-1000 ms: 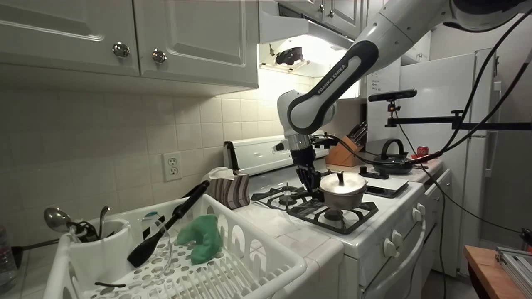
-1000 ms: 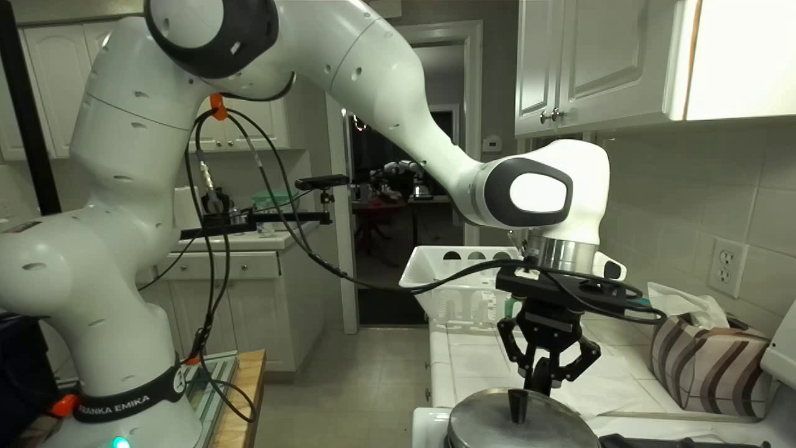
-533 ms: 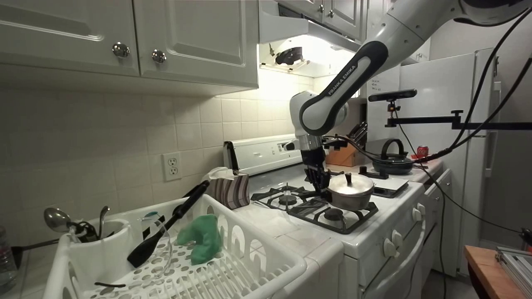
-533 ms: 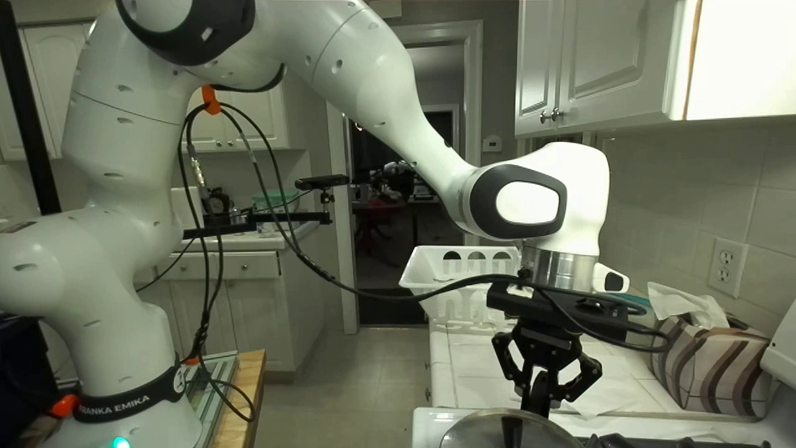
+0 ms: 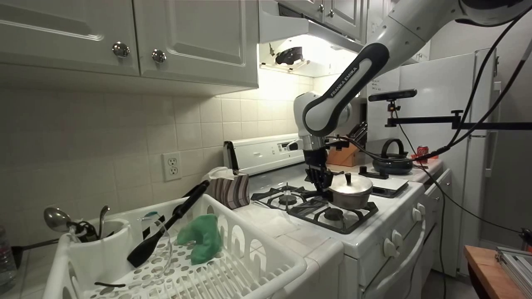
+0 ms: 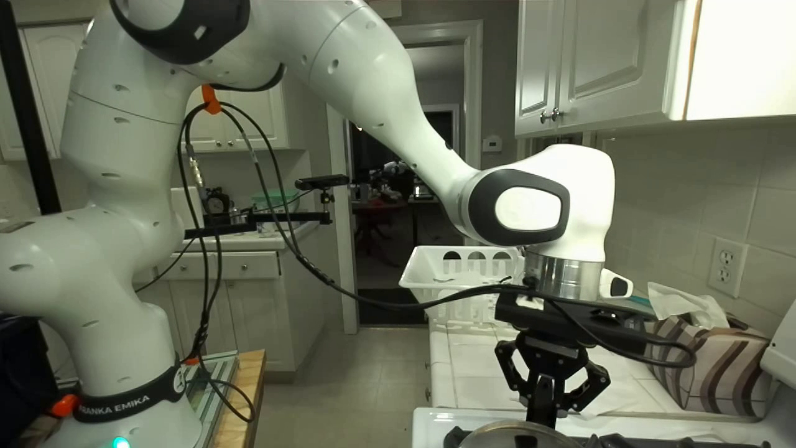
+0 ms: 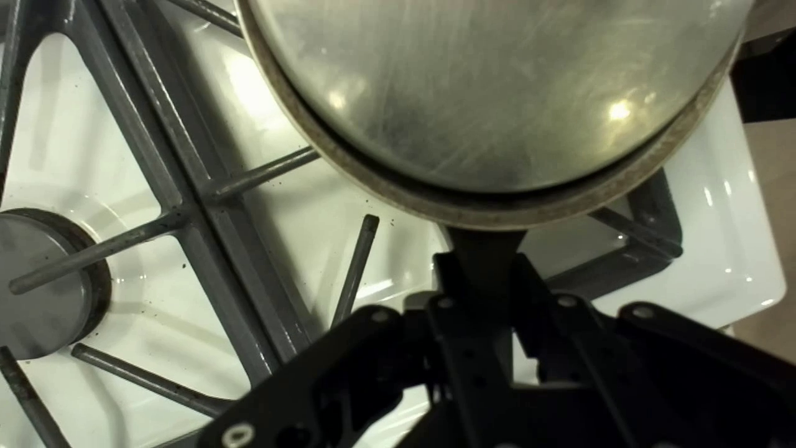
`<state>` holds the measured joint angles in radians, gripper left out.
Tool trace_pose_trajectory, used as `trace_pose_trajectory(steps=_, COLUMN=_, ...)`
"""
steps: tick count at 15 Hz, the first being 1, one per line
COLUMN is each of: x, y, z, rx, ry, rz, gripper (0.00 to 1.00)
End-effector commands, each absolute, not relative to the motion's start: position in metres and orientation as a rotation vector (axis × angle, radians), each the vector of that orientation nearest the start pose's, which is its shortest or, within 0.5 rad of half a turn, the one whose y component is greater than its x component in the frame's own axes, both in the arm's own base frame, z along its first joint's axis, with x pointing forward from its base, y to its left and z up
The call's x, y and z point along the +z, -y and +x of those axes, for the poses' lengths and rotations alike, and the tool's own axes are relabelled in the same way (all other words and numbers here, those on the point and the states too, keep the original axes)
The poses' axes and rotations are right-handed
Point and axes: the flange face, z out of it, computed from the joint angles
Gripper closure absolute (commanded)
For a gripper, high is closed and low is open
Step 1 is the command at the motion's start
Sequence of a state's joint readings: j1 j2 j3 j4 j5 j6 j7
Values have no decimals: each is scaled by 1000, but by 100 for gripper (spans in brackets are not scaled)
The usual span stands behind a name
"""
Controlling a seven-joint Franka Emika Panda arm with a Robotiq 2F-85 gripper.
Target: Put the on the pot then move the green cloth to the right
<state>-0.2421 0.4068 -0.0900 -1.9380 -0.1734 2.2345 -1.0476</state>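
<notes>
A silver pot (image 5: 351, 201) with its lid (image 5: 353, 183) on is over the front stove grate in an exterior view; I cannot tell whether it touches the grate. The lid also shows at the bottom of an exterior view (image 6: 516, 434) and fills the top of the wrist view (image 7: 497, 93). My gripper (image 7: 482, 274) is shut on the pot's dark handle (image 7: 486, 244), beside the pot's rim. The gripper also shows in both exterior views (image 5: 325, 192) (image 6: 542, 415). A green cloth (image 5: 202, 239) lies bunched inside the white dish rack, away from the gripper.
The white dish rack (image 5: 286, 265) stands on the counter beside the stove, with a black spatula (image 5: 166, 228) in it. A striped tissue box (image 5: 230, 193) stands by the wall. A knife block (image 5: 343, 152) and a dark lidded pan (image 5: 392, 162) are beyond the stove.
The gripper and pot have moved away from the dish rack, toward the fridge side, mostly in the first half second. Since then they have barely shifted. The green cloth has not moved.
</notes>
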Motion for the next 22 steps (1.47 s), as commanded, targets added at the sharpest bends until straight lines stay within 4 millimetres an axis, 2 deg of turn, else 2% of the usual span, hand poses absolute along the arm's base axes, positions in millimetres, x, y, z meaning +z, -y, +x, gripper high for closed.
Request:
trace_pose_trajectory(steps=1, x=273, y=203, z=572, rx=271, ry=1356, rz=-2863, gripper=94)
trace_pose_trajectory(steps=7, x=266, y=202, z=575, rx=264, ry=1403, rz=-2798, gripper=94)
trace_pose_trajectory(steps=8, x=265, y=202, z=575, rx=265, ry=1405, rz=-2789, gripper=54)
trace_pose_trajectory(steps=9, x=263, y=202, z=576, rx=265, ry=1405, rz=-2784, gripper=51)
trace_pose_trajectory(steps=14, x=265, y=201, z=576, rx=271, ry=1392, rz=-2785, gripper=16)
trace_pose_trajectory(steps=16, x=275, y=188, z=576, rx=265, ry=1367, rz=-2805, gripper=3)
trace_pose_trajectory(steps=17, x=282, y=172, z=579, rx=233, ry=1394, rz=-2811, gripper=0)
trace_pose_trajectory(steps=19, x=296, y=143, z=588, rx=176, ry=1430, rz=-2834, gripper=0)
trace_pose_trajectory(steps=22, x=321, y=95, z=612, rx=31, ry=1471, rz=-2877, gripper=0)
